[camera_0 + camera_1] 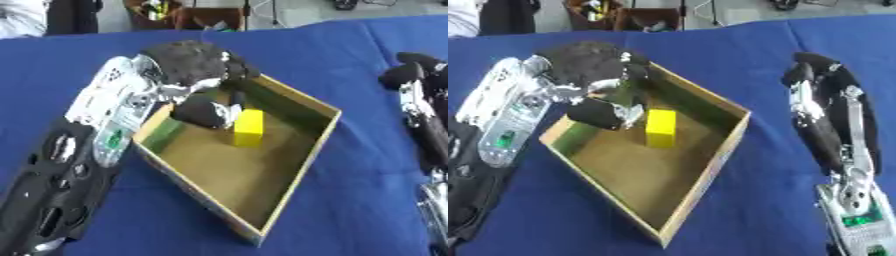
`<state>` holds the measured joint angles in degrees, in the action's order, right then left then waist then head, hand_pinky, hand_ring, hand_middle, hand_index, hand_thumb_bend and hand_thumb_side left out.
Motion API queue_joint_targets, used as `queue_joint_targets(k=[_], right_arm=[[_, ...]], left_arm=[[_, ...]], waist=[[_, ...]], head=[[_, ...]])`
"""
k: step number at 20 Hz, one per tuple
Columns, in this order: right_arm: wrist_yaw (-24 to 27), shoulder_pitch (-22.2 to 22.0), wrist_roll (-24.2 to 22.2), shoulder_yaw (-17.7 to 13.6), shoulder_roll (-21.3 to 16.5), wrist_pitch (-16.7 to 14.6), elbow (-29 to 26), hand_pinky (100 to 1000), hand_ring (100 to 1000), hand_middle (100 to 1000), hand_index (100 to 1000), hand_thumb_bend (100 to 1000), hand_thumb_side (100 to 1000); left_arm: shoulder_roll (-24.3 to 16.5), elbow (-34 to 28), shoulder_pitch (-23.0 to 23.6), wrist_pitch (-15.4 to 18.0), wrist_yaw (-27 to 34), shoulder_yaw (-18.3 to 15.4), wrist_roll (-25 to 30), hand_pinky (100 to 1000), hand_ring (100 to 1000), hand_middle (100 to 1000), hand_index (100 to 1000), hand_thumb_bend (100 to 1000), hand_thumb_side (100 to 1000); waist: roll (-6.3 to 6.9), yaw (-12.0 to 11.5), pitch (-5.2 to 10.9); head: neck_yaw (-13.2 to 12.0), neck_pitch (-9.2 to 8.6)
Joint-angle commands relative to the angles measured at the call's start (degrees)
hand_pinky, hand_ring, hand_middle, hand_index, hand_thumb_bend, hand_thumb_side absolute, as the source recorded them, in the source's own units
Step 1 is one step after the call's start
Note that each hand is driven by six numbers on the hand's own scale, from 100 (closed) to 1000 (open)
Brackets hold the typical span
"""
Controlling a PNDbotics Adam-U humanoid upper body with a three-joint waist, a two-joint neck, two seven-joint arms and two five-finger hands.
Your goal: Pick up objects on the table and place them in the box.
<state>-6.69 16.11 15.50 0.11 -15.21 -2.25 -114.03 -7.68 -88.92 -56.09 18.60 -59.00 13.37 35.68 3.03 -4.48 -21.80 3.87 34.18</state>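
An open box (304, 170) with a tan rim, brown floor and green inner wall lies askew in the middle of the blue table. A yellow block (248, 128) stands upright on its floor near the middle of the box. My left hand (188, 62) hangs over the box's far left side, with its fingers (208, 113) reaching down inside the box just left of the block. The block's front and right sides are free. My right hand (820, 75) hovers at the table's right side, well apart from the box, fingers relaxed and pointing away, holding nothing.
A blue cloth (350, 60) covers the whole table. Beyond its far edge are brown containers (188, 15) on the floor and a white sleeve (19, 17) at the top left corner. My left forearm (61, 175) crosses the table's near left side.
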Motion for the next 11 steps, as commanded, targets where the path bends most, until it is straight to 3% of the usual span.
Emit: queue_joint_targets(k=[1,7,11], right_arm=[[0.4,0.6,0.6,-0.6,-0.2,-0.1,-0.6,705,634,569,752,100,583],[0.4,0.9,1.1,-1.1,-0.1,-0.4,-0.6,704,634,569,752,100,582],[0.3,1.2,1.5,-1.4,-0.2,-0.6,-0.6,703,633,568,751,100,581]], left_arm=[[2.5,-5.4,1.8,-2.6,2.9,-5.0,-2.9,387,601,598,845,100,843],[5.4,-13.9,9.4,-7.9,8.2,-12.5,-8.1,286,501,494,747,100,902],[4.4,-19.7,15.1,-11.4,11.7,-12.8,-11.7,204,468,478,731,100,927]], waist=[[-0.48,-0.4,1.21],[-1.01,-0.9,0.89],[-1.31,-1.3,0.39]], head=[[0.7,-0.13],[1.1,-0.43],[1.3,-1.16]])
